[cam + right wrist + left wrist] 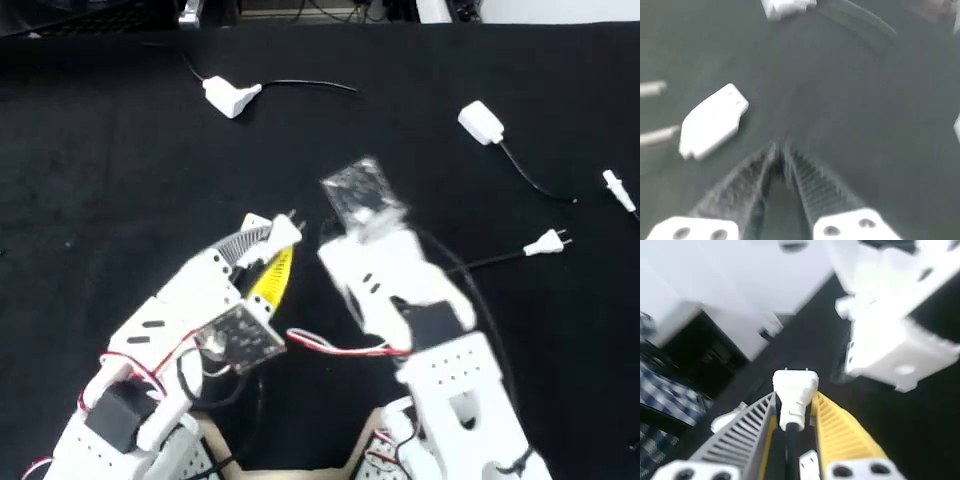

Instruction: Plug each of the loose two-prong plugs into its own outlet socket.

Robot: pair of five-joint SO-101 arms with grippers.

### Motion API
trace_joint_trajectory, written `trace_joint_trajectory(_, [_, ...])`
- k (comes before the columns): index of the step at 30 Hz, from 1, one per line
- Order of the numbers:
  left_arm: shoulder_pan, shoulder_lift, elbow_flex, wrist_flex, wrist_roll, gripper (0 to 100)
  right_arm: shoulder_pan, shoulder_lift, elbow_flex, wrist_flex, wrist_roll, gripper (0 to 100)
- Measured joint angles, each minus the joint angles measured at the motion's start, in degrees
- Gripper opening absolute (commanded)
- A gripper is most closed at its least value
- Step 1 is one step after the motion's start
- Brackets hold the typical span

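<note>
Plugging barely begun

Left gripper [795,399] clamps a white plug [794,387], prongs forward; right gripper [779,150] is pinched together on nothing; second plug [545,242] lies loose on the table [100,180]; near socket [230,97] and far socket [481,122] look unfilled.

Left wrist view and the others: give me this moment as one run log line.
left end effector: shut on plug | right end effector: shut, empty | second plug: loose on table

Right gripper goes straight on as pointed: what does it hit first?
Probably the bare black table, though depth is unclear. The right gripper, fingers shut, points past the white block beside it.
</note>
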Motion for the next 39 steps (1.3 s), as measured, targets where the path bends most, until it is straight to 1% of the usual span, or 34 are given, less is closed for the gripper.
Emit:
trace_joint_trajectory(3, [-2.29, 2.90, 0.70, -2.81, 0.00, 3, 4.04, 0.62, 2.81, -4.48, -5.71, 1.5])
trace_joint_trajectory(6, [-3.87, 9.85, 0.35, -4.48, 0.00, 3, 5.71, 0.53, 4.75, -7.30, -10.46, 1.5])
trace_joint_trajectory(10, [-5.45, 23.21, -3.96, -4.92, 0.88, 3, 5.71, 0.53, 6.24, -8.26, -10.73, 1.5])
trace_joint_trajectory(14, [-7.21, 38.07, -10.64, -4.92, 3.52, 3, 5.63, 0.53, 6.68, -8.44, -10.73, 1.5])
trace_joint_trajectory(18, [-11.16, 49.85, -18.99, -4.22, 7.56, 3, 5.63, 0.53, 9.41, -10.81, -10.73, 1.5])
trace_joint_trajectory(20, [-12.66, 54.33, -24.09, -2.02, 9.14, 3, 5.63, 0.53, 10.90, -12.92, -10.73, 1.5])
trace_joint_trajectory(27, [-12.84, 65.93, -41.23, 6.51, 16.35, 3, 5.63, 0.53, 12.57, -15.91, -10.73, 1.5])
trace_joint_trajectory(33, [-12.84, 79.03, -53.45, 15.91, 17.41, 3, 5.71, 0.53, 14.24, -18.37, -10.73, 1.5])
trace_joint_trajectory(39, [-13.10, 89.93, -66.20, 26.81, 17.58, 3, 5.63, 0.53, 14.33, -18.46, -10.73, 1.5])
